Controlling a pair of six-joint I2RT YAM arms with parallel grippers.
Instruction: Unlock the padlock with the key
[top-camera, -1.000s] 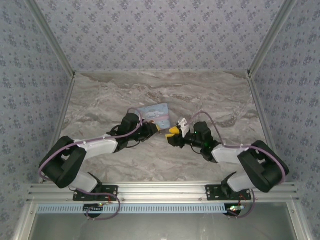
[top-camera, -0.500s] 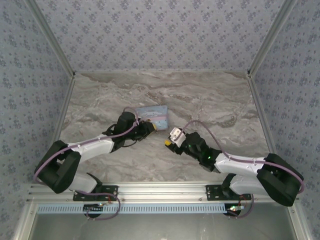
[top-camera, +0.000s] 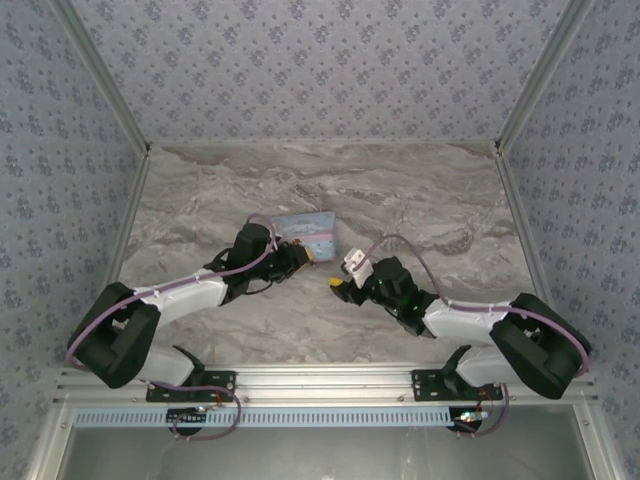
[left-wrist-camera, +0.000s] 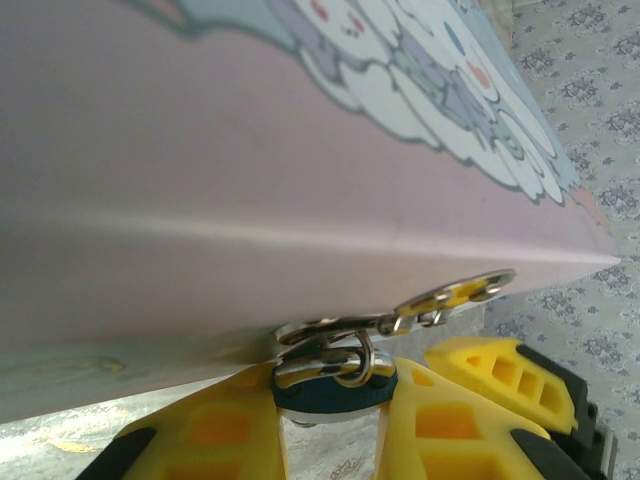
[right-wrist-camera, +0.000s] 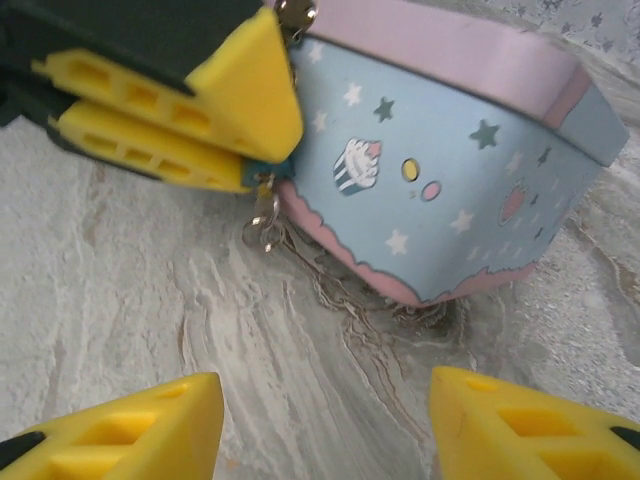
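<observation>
Padlock (left-wrist-camera: 330, 395) clamped in L claw (left-wrist-camera: 335, 412) at tin (right-wrist-camera: 450, 170); R claw (right-wrist-camera: 320, 410) spread wide, empty. Next: key ring (right-wrist-camera: 265, 225) to be pinched, fine aim req'd.

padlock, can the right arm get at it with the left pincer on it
Probably, though tightly: the right pincer is open with bare table ahead, but the left pincer covers most of the padlock beside the tin, leaving the dangling rings free.
</observation>
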